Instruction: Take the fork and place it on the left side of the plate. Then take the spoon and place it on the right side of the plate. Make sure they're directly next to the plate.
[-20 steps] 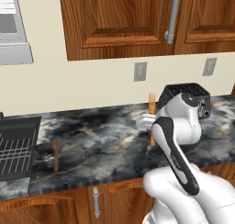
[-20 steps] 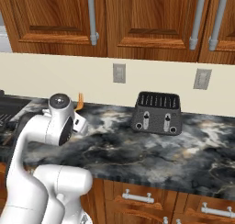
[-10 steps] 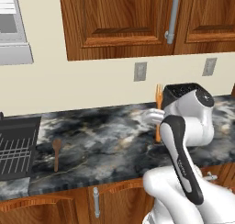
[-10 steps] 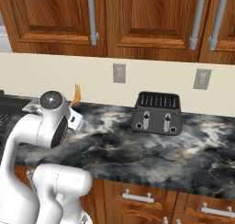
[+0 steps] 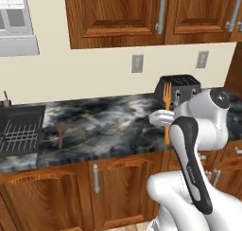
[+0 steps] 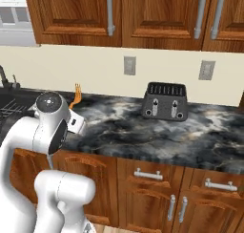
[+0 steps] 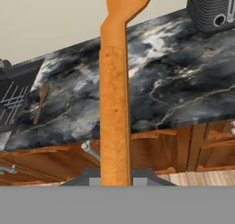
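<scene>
Step 1 of 2: gripper (image 5: 166, 119) clamped on the fork (image 5: 167, 112), high above the worktop (image 5: 108, 126), left of the toaster (image 5: 178, 89). Next: carry fork to plate's left side.

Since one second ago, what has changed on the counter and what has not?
The arm kept the fork upright, tines up. The fingers were already holding it. The spoon and the toaster stayed in place.
</scene>
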